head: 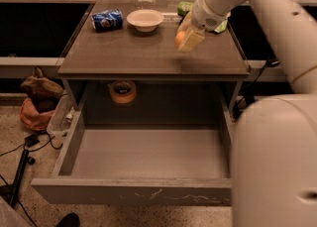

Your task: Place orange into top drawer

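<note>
One cam only, no 2nd view to share w/. It sits high, in front of the grey table on its open top drawer side, tilted steeply down twd table's back edge. Close in: arm fills frame right of table. The gripper is clamped on the orange over table's right-front top

No text is legible; the gripper holds the orange above the table.

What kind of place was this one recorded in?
Probably a lab or workshop test bay: loose cables on a speckled floor, a tape roll inside the grey table, its top drawer pulled open. The gripper holds the orange above the tabletop.
</note>
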{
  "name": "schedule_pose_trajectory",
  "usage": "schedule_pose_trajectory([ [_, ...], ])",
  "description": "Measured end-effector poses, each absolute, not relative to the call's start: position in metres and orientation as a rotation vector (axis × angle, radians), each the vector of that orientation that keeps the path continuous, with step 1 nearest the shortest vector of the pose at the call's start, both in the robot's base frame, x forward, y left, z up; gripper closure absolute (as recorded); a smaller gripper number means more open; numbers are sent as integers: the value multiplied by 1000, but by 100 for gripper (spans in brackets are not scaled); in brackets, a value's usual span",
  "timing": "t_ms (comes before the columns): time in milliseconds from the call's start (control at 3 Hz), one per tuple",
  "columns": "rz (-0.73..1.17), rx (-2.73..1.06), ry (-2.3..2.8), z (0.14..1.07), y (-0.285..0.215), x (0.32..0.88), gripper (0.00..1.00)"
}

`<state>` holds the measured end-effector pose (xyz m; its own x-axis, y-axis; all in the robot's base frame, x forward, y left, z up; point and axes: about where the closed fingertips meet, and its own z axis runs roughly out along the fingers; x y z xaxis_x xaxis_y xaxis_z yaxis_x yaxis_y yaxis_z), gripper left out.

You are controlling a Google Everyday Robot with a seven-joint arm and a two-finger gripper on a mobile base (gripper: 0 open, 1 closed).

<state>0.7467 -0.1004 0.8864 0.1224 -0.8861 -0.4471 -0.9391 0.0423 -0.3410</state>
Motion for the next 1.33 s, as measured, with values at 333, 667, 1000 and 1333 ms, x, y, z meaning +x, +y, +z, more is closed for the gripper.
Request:
schedule_pose_trajectory([
  [333, 125, -1807, 1727, 914, -105, 713, 100],
  [667, 125, -1807, 1727, 913, -105, 713, 100],
  [1000, 142, -1819, 1730, 904, -105, 697, 100],
  [1333, 96, -1797, 1712, 918, -114, 654, 100],
])
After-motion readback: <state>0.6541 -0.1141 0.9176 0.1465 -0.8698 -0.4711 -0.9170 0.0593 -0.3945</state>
